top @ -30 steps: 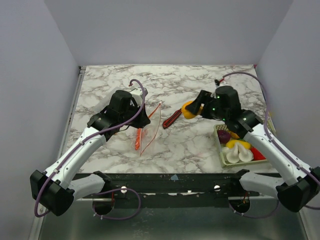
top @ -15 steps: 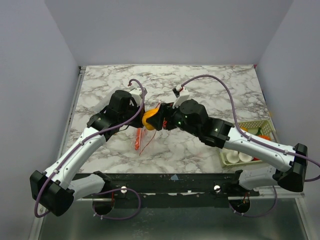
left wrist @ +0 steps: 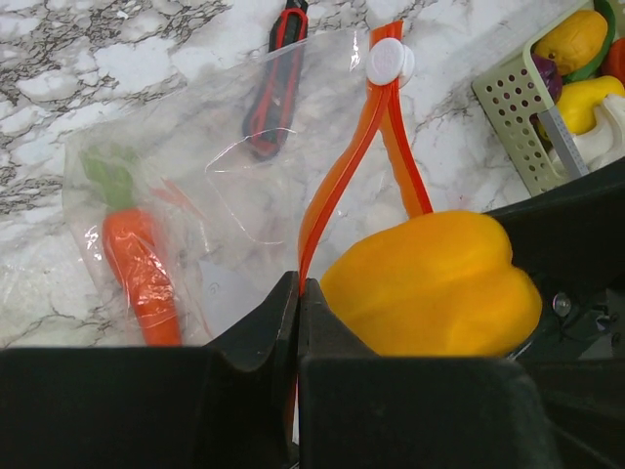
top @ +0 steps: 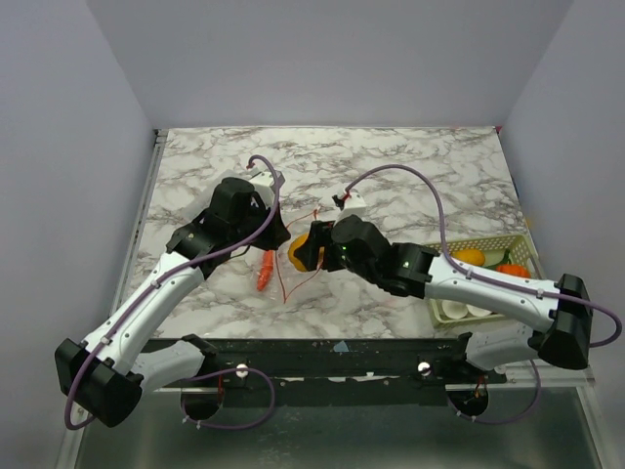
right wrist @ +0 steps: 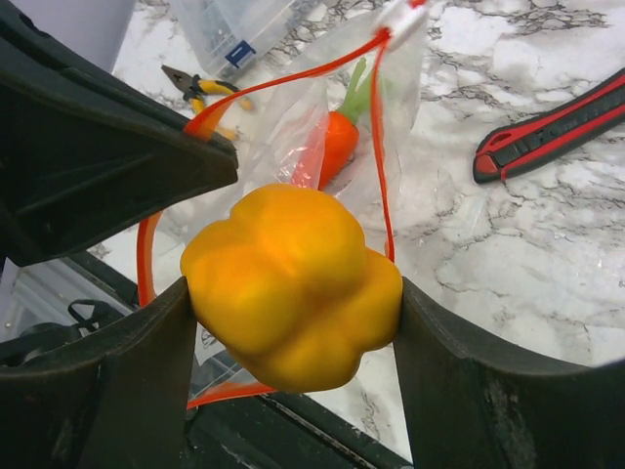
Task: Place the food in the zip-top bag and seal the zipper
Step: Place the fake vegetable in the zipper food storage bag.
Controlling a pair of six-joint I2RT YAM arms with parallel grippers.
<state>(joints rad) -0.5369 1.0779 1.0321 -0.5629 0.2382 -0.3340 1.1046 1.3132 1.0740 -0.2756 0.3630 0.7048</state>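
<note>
We see our left arm (top: 146, 303) and right arm (top: 488, 288) as white tubular links joined by black housings. A purple cable (top: 262, 159) loops off each wrist, and our fingers (right wrist: 469, 391) are matte black slabs.

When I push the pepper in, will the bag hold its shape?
Probably not: the bag looks thin and wrinkled, so likely floppy. Its mouth seems open only because the left tool pinches the zipper. The glossy pepper may slip sideways.

The right gripper (right wrist: 293, 332) has swung its yellow pepper (right wrist: 283, 264) away from the basket (left wrist: 508, 107), across to the left gripper (left wrist: 298, 327). The pepper between its fingers is now at the open mouth of the zip-top bag (left wrist: 195, 176).
</note>
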